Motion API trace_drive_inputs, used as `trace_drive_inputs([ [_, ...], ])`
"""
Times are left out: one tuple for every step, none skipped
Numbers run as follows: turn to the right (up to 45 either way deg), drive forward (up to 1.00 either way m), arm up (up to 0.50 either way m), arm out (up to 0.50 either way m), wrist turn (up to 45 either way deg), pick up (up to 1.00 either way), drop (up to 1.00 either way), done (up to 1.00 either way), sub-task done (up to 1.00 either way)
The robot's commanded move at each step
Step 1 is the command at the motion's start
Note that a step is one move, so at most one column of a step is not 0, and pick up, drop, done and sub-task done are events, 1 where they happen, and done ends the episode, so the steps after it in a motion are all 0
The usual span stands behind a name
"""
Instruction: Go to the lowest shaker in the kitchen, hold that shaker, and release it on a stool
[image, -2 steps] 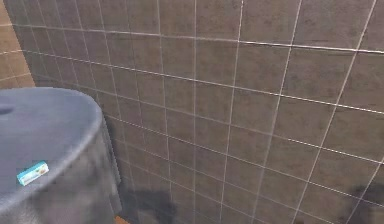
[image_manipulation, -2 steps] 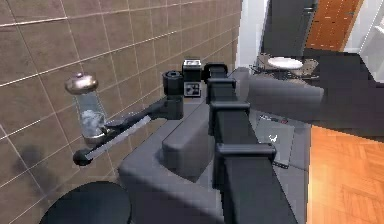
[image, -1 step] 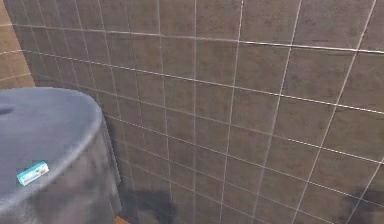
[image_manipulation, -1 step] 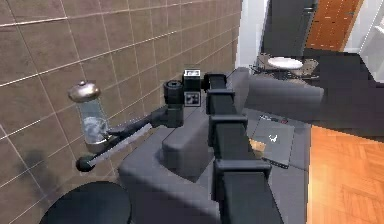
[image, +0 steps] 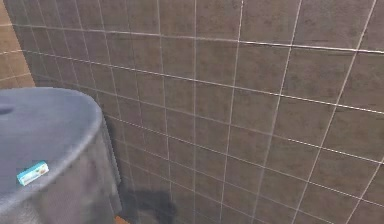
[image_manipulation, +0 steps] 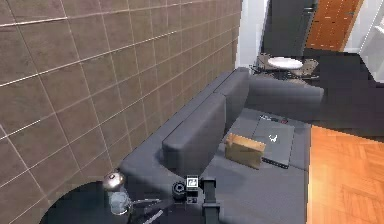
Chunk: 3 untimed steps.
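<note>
My hand (image_manipulation: 145, 210) is near a small grey object (image_manipulation: 115, 181) on the dark round surface (image_manipulation: 65, 208); I cannot tell whether it grasps anything.

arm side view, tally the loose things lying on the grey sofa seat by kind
brown box: 1
dark laptop: 1
total: 2

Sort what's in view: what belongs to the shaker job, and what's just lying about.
Job: small glassy shaker-like thing with a grey domed top, standing on the dark round table; dark two-finger gripper near it.
Lying about: small cyan-and-white oblong thing; brown cardboard box; flat dark grey slab; long grey fabric sofa under both.
</note>
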Motion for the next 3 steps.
trace_drive_inputs([
  [0.0, 0.00, 0.00, 0.00, 0.0, 0.00, 1.00, 0.00, 0.00],
  [0.0, 0.00, 0.10, 0.00, 0.0, 0.00, 0.00, 0.00, 0.00],
  [0.0, 0.00, 0.00, -0.08, 0.0, 0.00, 0.00, 0.00, 0.00],
])
